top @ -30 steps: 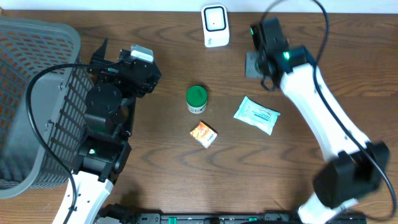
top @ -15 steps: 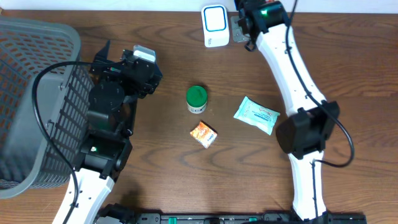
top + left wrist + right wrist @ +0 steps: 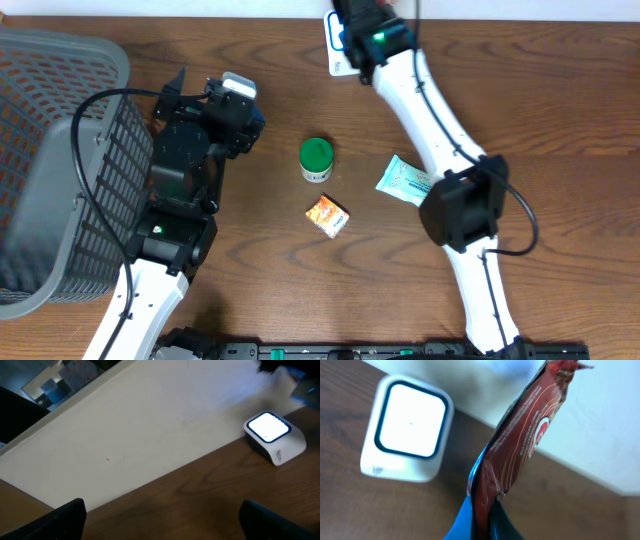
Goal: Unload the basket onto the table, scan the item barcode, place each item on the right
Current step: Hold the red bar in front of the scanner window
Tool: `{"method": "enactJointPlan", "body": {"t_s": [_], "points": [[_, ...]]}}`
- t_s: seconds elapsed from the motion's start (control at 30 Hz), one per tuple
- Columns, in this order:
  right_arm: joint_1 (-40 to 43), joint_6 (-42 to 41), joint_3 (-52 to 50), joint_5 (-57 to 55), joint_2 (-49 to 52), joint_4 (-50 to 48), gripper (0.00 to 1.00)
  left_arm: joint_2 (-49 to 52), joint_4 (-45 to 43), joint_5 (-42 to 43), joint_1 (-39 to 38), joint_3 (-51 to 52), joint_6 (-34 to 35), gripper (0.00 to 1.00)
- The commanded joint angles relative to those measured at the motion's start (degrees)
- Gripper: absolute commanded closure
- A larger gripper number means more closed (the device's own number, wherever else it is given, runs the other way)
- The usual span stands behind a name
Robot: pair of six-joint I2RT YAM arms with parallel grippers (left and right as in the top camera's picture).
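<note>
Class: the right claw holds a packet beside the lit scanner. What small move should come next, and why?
Probably swing the packet over the scanner and turn a flat face towards the lit window. The right claw, shut on the packet, holds it edge-on beside the scanner, not over the window, so a barcode likely cannot be read yet.

Scanner (image 3: 334, 60): top table edge, mostly under R arm (image 3: 430, 110) tip.
Mid-table: 3 items, apart: green-lid jar (image 3: 316, 158), orange box (image 3: 328, 215), white packet (image 3: 400, 180).
Basket (image 3: 60, 70): far L, by L arm (image 3: 185, 160).
</note>
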State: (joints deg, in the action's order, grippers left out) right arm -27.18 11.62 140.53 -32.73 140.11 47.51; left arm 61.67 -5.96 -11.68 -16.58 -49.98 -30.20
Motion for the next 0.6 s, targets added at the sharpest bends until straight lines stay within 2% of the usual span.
{"method": "enactJointPlan", "body": {"t_s": [0.0, 0.33, 0.4, 0.57], "points": [[-2.0, 12.0, 1.1, -9.9, 5.1, -4.6, 0.99, 0.8, 0.0, 0.8, 0.3, -0.5, 0.5, 0.02], [-2.8, 40.6, 1.1, -22.4, 15.7, -29.6, 0.99, 2.7, 0.3, 0.8, 0.3, -0.5, 0.5, 0.02], [-3.4, 42.9, 1.1, -22.5, 16.1, -30.6, 0.99, 2.8, 1.1, 0.8, 0.3, -0.5, 0.5, 0.02], [-3.8, 42.9, 1.1, -20.5, 16.1, -30.1, 0.99, 2.8, 1.4, 0.8, 0.3, -0.5, 0.5, 0.02]]}}
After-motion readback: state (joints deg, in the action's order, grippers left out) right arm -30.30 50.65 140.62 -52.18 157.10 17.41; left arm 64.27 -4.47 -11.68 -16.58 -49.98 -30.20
